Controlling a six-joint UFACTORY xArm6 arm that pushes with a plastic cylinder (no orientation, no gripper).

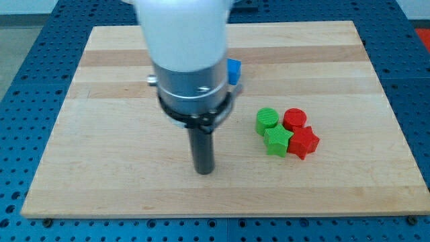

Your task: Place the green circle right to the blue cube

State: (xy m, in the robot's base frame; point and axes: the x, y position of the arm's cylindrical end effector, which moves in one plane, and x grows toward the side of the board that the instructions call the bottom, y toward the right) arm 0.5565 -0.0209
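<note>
The tip [204, 171], bare, stood well left of the green circle [267, 119], which touched the green star [277, 140] and red circle [293, 119]; a careless shove risked dragging those toward the half-hidden blue cube [234, 70]

Four blocks cluster on the counter [121, 181]: circle [267, 119] at 9 o'clock of a second circle [293, 119]; star [276, 141] at 6 o'clock of the first; another star [304, 142] beside it. Cube [234, 71] lies at 11 o'clock of the cluster. My tip [203, 169] stands at 8 o'clock, apart.
</note>
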